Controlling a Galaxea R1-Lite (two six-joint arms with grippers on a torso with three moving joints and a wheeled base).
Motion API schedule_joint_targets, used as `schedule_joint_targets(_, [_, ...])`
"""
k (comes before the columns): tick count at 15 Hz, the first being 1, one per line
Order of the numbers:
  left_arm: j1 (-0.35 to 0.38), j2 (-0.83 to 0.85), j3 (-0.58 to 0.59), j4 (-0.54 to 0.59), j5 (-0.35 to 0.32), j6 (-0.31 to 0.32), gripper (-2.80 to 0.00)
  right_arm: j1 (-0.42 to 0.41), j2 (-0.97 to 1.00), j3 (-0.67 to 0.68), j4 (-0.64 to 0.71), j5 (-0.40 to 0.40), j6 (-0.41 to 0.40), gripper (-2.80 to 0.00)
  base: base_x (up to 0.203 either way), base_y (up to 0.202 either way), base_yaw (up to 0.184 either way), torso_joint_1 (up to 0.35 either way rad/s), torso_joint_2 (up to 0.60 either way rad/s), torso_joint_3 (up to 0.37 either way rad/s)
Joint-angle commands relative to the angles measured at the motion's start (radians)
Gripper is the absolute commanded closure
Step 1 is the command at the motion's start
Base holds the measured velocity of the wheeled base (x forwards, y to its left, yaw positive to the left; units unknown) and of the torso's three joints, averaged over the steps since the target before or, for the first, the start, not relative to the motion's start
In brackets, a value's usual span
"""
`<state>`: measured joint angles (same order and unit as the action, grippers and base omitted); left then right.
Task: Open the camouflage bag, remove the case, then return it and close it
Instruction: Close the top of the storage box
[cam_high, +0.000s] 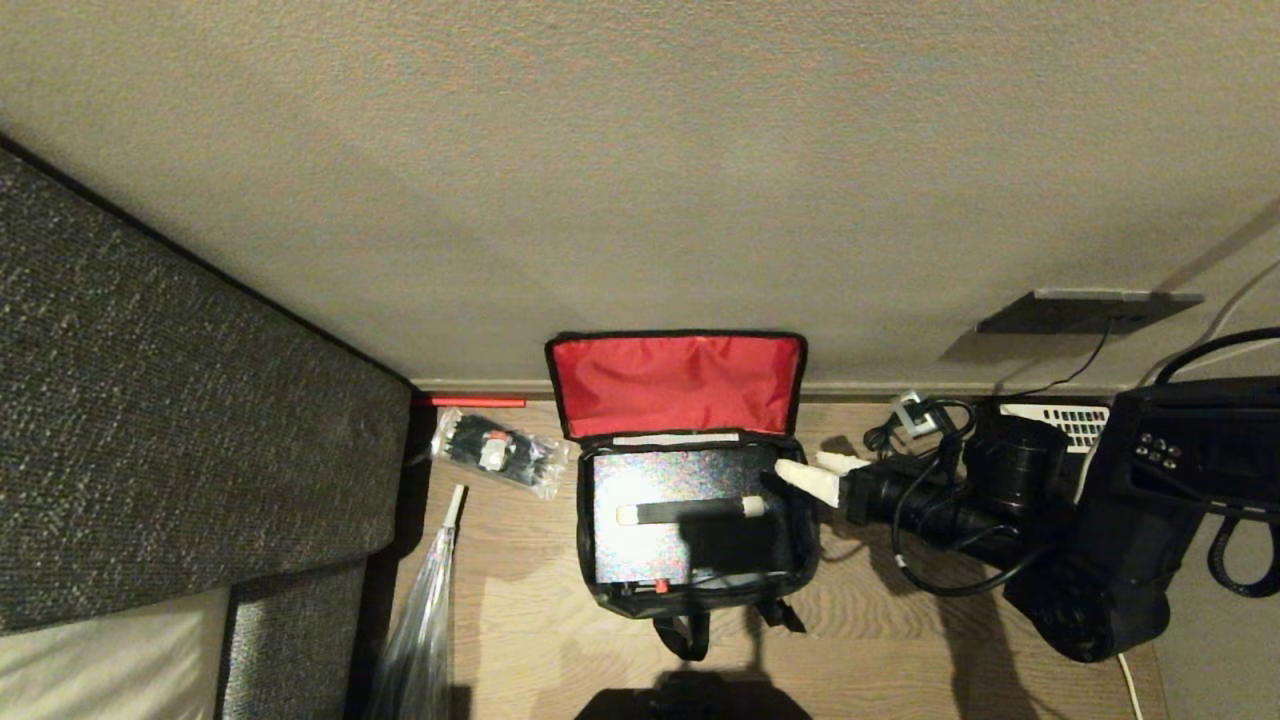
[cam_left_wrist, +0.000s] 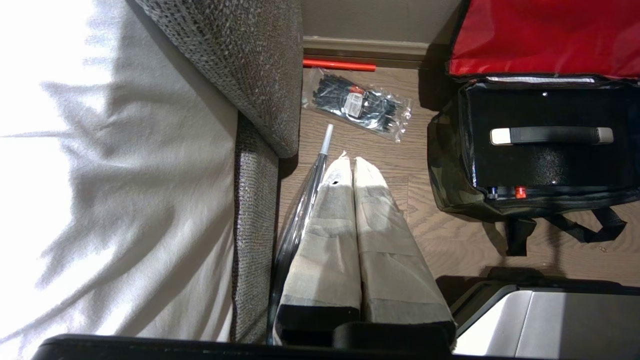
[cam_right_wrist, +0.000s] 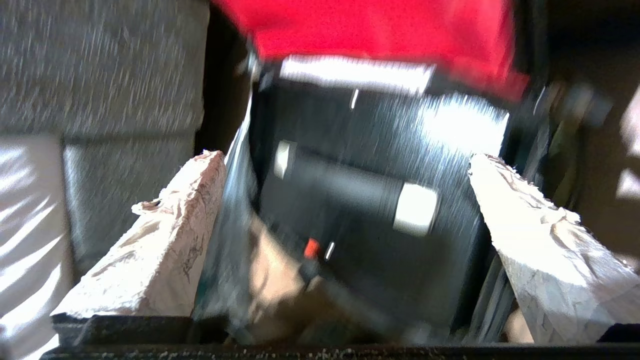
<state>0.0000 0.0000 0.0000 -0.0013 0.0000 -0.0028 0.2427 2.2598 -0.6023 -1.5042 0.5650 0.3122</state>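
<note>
The camouflage bag (cam_high: 592, 560) stands open on the wooden floor, its red-lined lid (cam_high: 675, 385) leaning back against the wall. The black case (cam_high: 640, 480) lies inside it, with a black, silver-ended handle (cam_high: 690, 511) on top. My right gripper (cam_high: 803, 465) is open at the bag's right rim, its taped fingers pointing in over the case. In the right wrist view the case (cam_right_wrist: 350, 235) sits between the spread fingers (cam_right_wrist: 175, 225) of the right gripper (cam_right_wrist: 345, 160). My left gripper (cam_left_wrist: 350, 160) is shut and empty, hanging over the floor to the left of the bag (cam_left_wrist: 445, 165).
A grey upholstered couch (cam_high: 150, 420) fills the left side. A clear packet of black items (cam_high: 497, 452), a red rod (cam_high: 478, 402) and a clear-wrapped stick (cam_high: 430, 610) lie left of the bag. Cables and my black right arm sit at the right by the wall.
</note>
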Motion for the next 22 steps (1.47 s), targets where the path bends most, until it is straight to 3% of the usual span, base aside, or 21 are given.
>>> schedule_joint_targets(1, [0.0,0.0,0.0,0.0,0.0,0.0,0.0,-0.013,0.058,-0.119,-0.013,0.0,-0.006,-2.8,0.0,0.0,0.0,0.0,0.0,0.0])
schedule_joint_targets(8, [0.0,0.0,0.0,0.0,0.0,0.0,0.0,-0.028,0.23,-0.358,-0.026,-0.038,-0.15,-2.8,0.0,0.0,0.0,0.0,0.0,0.0])
schedule_joint_targets(13, [0.0,0.0,0.0,0.0,0.0,0.0,0.0,-0.031,0.281,-0.495,-0.026,-0.041,-0.156,-2.8,0.0,0.0,0.0,0.0,0.0,0.0])
schedule_joint_targets(22, [0.0,0.0,0.0,0.0,0.0,0.0,0.0,-0.031,0.287,-0.547,-0.026,-0.066,-0.157,-2.8,0.0,0.0,0.0,0.0,0.0,0.0])
